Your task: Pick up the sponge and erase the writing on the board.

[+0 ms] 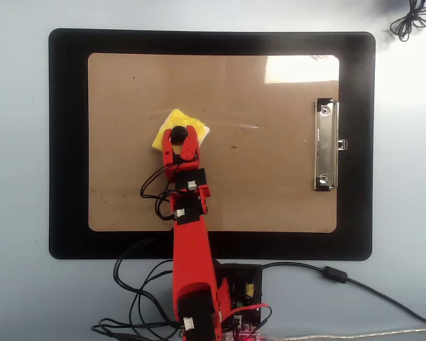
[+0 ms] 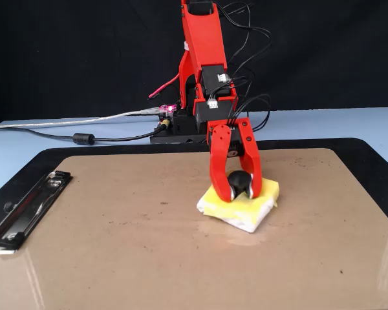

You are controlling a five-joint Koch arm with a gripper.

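Note:
The yellow sponge point(image 1: 172, 122) point(image 2: 265, 195) lies flat on the tan board point(image 1: 270, 185) point(image 2: 116, 258), left of the board's centre in the overhead view. My red gripper point(image 1: 179, 135) point(image 2: 239, 187) is shut on the sponge's black knob point(image 2: 238, 180) and presses it onto the board. No writing shows in either view; the spot where the sponge rests is covered.
The silver clip point(image 1: 326, 145) point(image 2: 27, 208) sits on the board's right edge in the overhead view. A black mat point(image 1: 67, 142) surrounds the board. My base and cables point(image 1: 248, 291) lie at the mat's near edge in that view.

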